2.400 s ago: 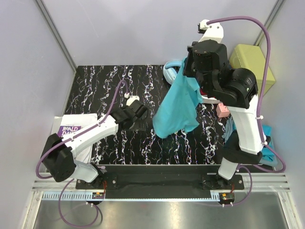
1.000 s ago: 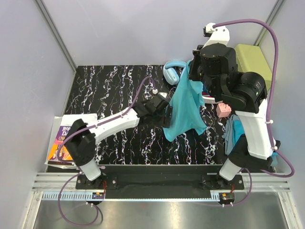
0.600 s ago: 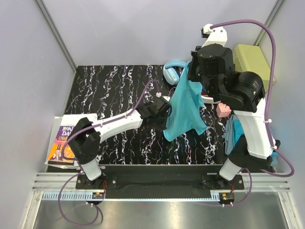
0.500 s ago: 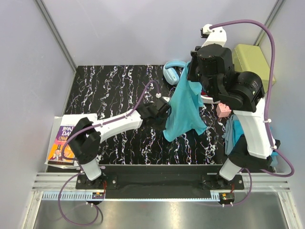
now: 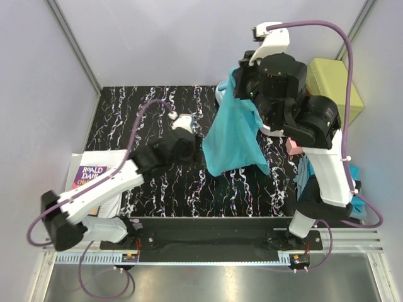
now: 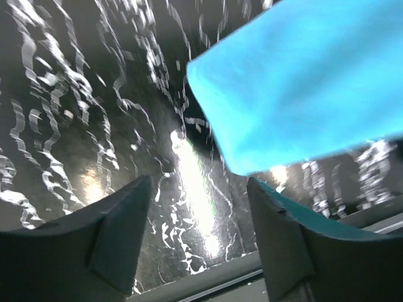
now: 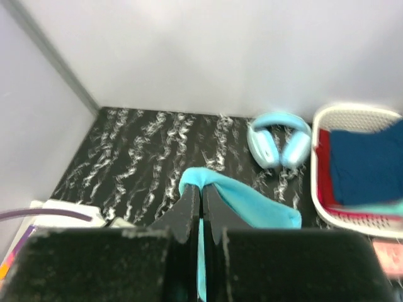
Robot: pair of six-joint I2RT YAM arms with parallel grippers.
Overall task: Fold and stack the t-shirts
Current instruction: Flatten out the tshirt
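A turquoise t-shirt (image 5: 233,135) hangs high over the middle of the black marbled table (image 5: 126,119). My right gripper (image 5: 242,83) holds it by a bunched top edge. In the right wrist view that gripper (image 7: 201,192) is shut on the cloth (image 7: 252,201), which drapes over the fingers. My left gripper (image 5: 194,148) sits just left of the shirt's lower part. In the left wrist view it (image 6: 198,189) is open, with nothing between the fingers. The shirt's lower corner (image 6: 302,88) floats ahead of it, apart from it.
Pale blue headphones (image 7: 280,141) lie at the table's back behind the shirt. A white basket (image 7: 352,112) with dark blue and red cloth stands at the right. More turquoise cloth (image 5: 354,172) lies by the right arm's base. A yellow-green box (image 5: 334,78), a pink block (image 5: 293,146) and a book (image 5: 94,173) lie around the edges.
My left gripper closed at the shirt's edge, opened again and drew back to the left without cloth. The right arm swung the hanging shirt slightly left.
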